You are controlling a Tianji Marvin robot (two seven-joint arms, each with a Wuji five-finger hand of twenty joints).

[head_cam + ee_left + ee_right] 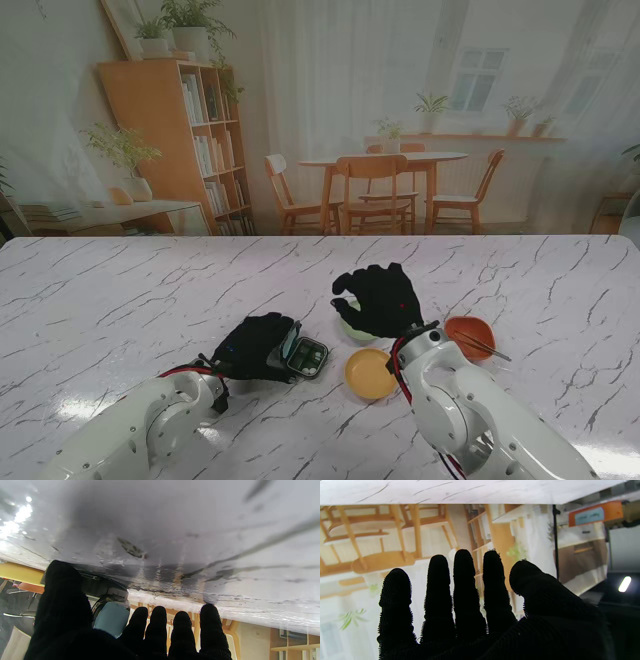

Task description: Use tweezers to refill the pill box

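The stand view shows the small dark pill box with a pale green open tray (306, 355) lying on the white marble-patterned table (120, 290), about halfway down the visible table top and slightly left of its middle. We see the left hand in its black knitted glove (255, 346) resting against the box's left side, fingers laid over that end of it; whether the fingers truly clamp the box we cannot tell from this view. In the left wrist view the left hand (75, 620) has its thumb set against the box's dark casing (100, 587) while the four fingers (210, 627) lie straight and slightly spread, tips at the table surface.

Just right of the box sits a round yellow plastic dish (370, 373), and beside that, farther right, a round orange dish (468, 337) with thin metal tweezers (484, 346) lying across its rim. A pale green round dish (352, 327) shows partly, farther from us than the yellow one.

The right hand, also black-gloved (381, 299), hovers over the green dish, raised off the table, with thumb and forefinger curled toward each other; it holds nothing. The right wrist view confirms fingers extended and parted (462, 592), empty.
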